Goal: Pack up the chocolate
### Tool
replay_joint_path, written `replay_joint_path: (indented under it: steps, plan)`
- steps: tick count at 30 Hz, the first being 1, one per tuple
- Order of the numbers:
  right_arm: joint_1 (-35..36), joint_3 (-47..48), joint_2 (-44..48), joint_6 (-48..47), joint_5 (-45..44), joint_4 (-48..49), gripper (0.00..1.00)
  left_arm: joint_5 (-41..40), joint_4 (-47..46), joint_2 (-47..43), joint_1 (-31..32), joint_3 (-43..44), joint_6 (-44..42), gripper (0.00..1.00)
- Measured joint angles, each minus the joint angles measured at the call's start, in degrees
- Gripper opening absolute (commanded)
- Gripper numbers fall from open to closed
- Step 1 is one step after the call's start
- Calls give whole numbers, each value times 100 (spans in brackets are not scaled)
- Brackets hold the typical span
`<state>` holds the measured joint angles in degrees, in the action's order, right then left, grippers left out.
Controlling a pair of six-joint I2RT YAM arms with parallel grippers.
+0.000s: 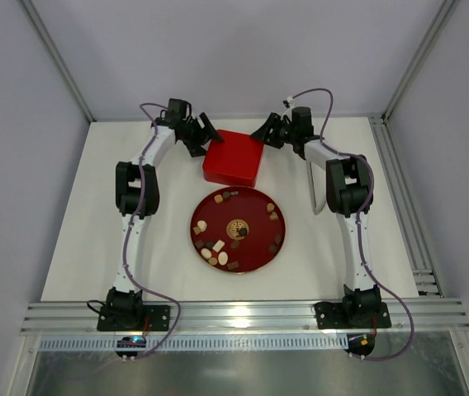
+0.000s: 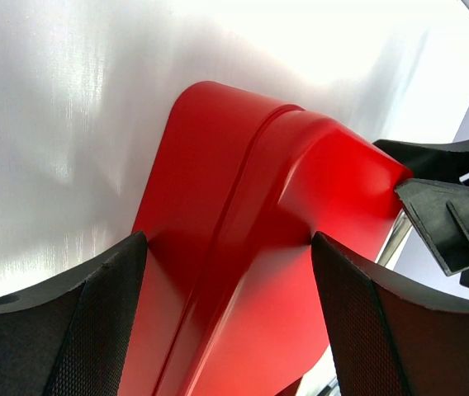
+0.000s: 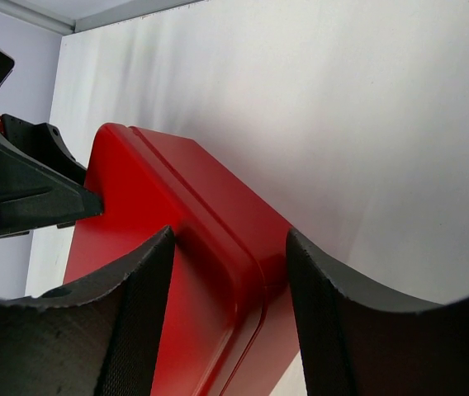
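Both pincers are spread wide and straddling the glossy red rounded-corner box (image 1: 234, 157) at the far side of the white table (image 1: 78, 214) — the left gripper (image 2: 228, 318) has a corner between its fingers, the right gripper (image 3: 228, 309) has the opposite edge, and I can't tell if either pad is actually touching. The chocolates (image 1: 218, 247) aren't in that box though — the brown and pale pieces sit scattered on the round dark-red tray (image 1: 255, 247) just in front of it. So as I read it the packing itself is still ahead, with the arms busy on the closed-looking box.
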<state>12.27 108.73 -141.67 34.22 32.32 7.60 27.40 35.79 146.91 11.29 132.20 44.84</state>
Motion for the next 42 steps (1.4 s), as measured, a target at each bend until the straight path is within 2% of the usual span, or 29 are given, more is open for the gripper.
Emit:
replay_joint_path:
  steps: [3, 5, 10, 17, 34, 42]
  plan:
    - [-2, -2, 4, 0, -2, -9, 57, -35, 0, 0, 2, 0, 24, 78]
    - [0, -31, 26, 2, -9, -24, 65, -48, -2, 0, 2, 0, 26, 77]
    - [7, -98, 70, -7, -37, -229, 78, -127, -20, 0, 13, 0, 39, 74]
    - [-24, -118, 184, -7, -208, -623, 86, -363, -254, -195, 37, -378, 227, 70]
    - [-98, -721, 920, 214, -382, -1084, 85, -1290, -713, -916, 166, -1493, 754, 68]
    - [-22, -675, 798, 317, -398, -1290, 76, -1611, -844, -1086, 251, -1755, 951, 68]
